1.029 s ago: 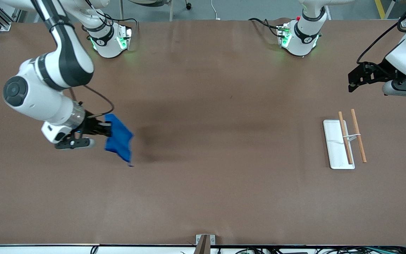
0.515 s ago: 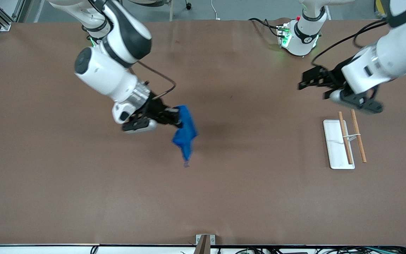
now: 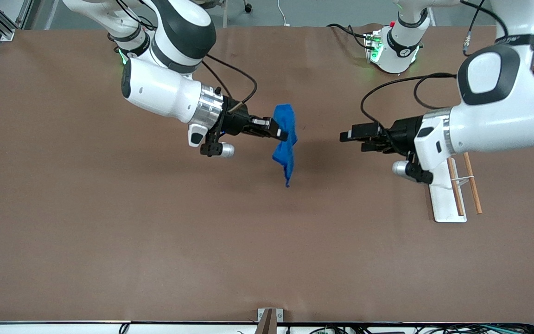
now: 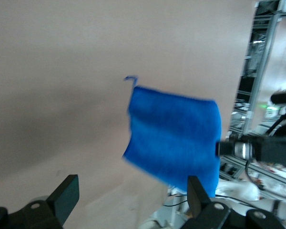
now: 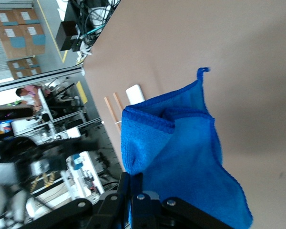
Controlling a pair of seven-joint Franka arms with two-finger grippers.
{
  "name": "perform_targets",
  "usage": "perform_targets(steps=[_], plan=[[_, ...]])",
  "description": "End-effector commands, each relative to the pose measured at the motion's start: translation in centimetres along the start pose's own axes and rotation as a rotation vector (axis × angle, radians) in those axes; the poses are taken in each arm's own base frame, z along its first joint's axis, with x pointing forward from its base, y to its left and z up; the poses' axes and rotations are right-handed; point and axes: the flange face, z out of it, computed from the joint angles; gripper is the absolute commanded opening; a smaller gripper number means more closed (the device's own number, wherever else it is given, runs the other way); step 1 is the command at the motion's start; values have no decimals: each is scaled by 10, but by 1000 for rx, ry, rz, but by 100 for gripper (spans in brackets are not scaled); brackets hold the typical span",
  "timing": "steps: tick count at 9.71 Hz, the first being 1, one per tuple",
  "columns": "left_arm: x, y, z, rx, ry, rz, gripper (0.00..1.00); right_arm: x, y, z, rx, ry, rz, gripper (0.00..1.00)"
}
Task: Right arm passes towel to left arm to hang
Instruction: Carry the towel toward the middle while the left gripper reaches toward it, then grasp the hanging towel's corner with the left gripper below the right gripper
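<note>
Front view showed we had swung our right hand, pinching the towel by its top edge, from the counter's nine o'clock end to above its middle, while our wide-open left hand closed in from three o'clock, so handover looked imminent.

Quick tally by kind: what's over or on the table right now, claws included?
Towel: 1, blue, held in the right claw.
Claws: 2, the left claw open, facing the towel.
White rack base: 1.
Wooden rods: 2.
Total: 6.
</note>
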Motion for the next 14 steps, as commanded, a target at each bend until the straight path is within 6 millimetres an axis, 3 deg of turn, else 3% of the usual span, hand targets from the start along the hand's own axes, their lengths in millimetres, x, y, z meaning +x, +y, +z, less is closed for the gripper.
perform_targets(steps=[1,4,6,9,12,14], plan=[[20,-52,40,-175,-36,28,100,-4,-23,-10,114,-49,85,0],[37,-111,83,-479,-80,-30,100,-6,-27,-11,140,-55,106,0],[39,-134,109,-709,-203,-106,100,-7,-26,-10,138,-56,102,0],[35,-159,143,-863,-238,-39,100,-7,-26,-10,137,-54,100,0],[35,-162,176,-958,-175,74,96,-7,-26,-9,137,-56,98,0],[35,-154,183,-990,-136,130,91,-8,-26,-9,137,-54,99,0]])
